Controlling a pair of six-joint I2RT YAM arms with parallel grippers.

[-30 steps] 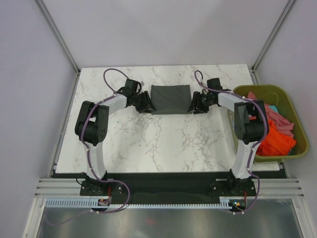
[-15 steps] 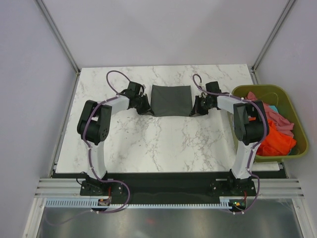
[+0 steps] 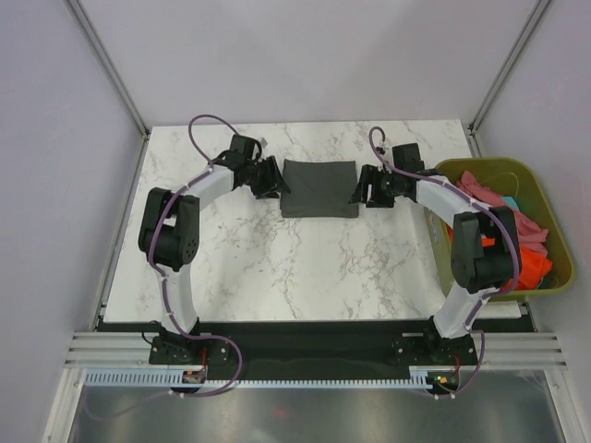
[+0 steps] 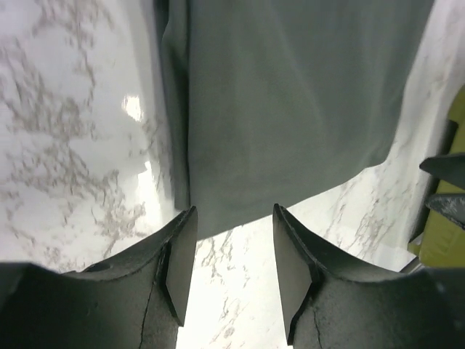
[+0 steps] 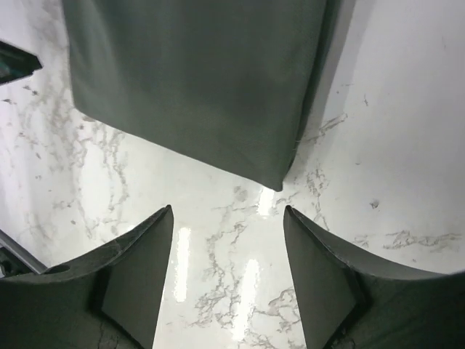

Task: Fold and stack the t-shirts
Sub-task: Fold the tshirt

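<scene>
A dark charcoal grey t-shirt (image 3: 319, 187) lies folded into a flat rectangle at the back middle of the marble table (image 3: 277, 268). My left gripper (image 3: 276, 181) is open and empty just off its left edge; the shirt (image 4: 290, 94) fills the top of the left wrist view beyond the fingertips (image 4: 185, 225). My right gripper (image 3: 361, 192) is open and empty just off its right edge; the shirt (image 5: 196, 80) lies beyond it in the right wrist view. Orange (image 3: 528, 263) and pink (image 3: 517, 217) t-shirts lie crumpled in the bin.
The olive-green plastic bin (image 3: 480, 169) stands at the table's right edge, beside the right arm. Metal frame posts and white walls enclose the table on three sides.
Both grippers have lifted and drawn slightly back from the folded shirt's side edges. The right arm's elbow has swung out over the bin. The shirt lies as before.
</scene>
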